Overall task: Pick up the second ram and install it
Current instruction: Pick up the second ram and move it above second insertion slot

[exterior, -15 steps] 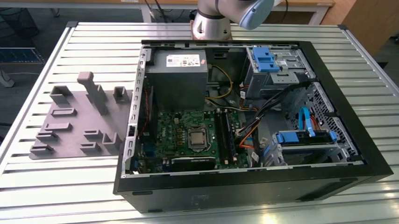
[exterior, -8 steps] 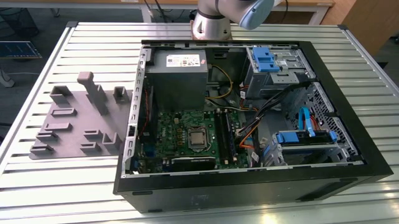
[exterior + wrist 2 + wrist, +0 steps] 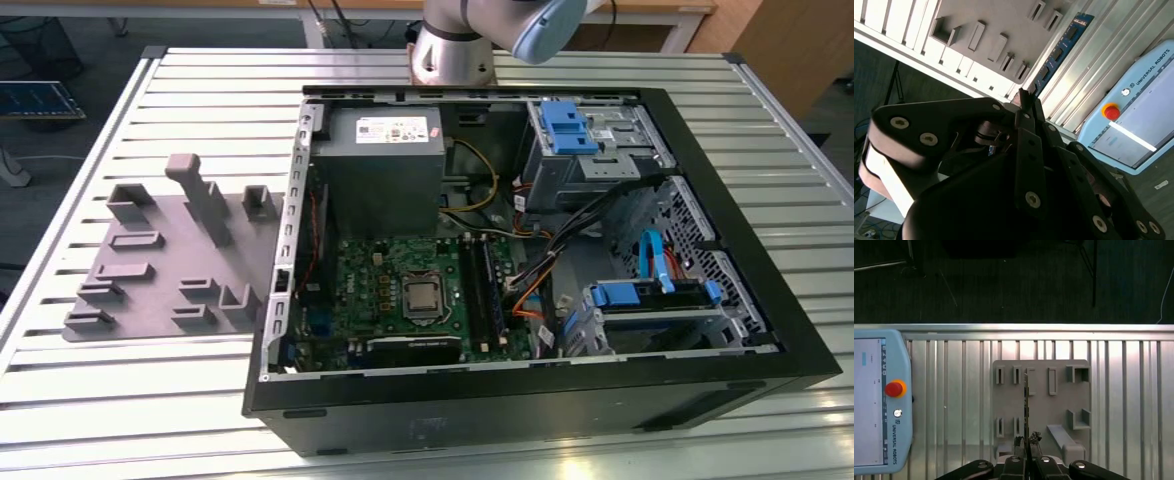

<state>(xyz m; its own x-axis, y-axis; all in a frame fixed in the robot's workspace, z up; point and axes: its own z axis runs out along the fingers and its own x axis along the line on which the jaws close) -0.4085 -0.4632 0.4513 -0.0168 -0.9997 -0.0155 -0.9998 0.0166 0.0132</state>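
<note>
The fingers [image 3: 1026, 130] are closed together near the middle of the second ram [image 3: 1061, 50]. The two of them pinch the stick flat between them, with no gap showing at the tips of the gripper [image 3: 1026, 442].

There is one ram in the grip. It is a thin dark-blue board with small black chips along its face, as the second wrist view shows. Its long axis lies level, crosswise to the fingers, and an end sticks out on each side of the gripper. In the first wrist view it is seen edge-on, as a narrow dark line. It is clear of the surface, well above everything beneath.

Below the fingers and the stick lies one grey fixture plate [image 3: 1054, 410] with raised slots and blocks. It rests on the slatted metal table [image 3: 1134, 405]. Off to one side of the fingers on the same table lies one light-blue teach pendant [image 3: 879, 405] with a single red button [image 3: 894, 389].

In the exterior view, one open black computer case [image 3: 534, 400] lies on the table. Inside it are one green motherboard [image 3: 387, 290] and two light-blue drive-bay clips [image 3: 574, 125]. The grey fixture plate lies on the exterior view's left of the case.
</note>
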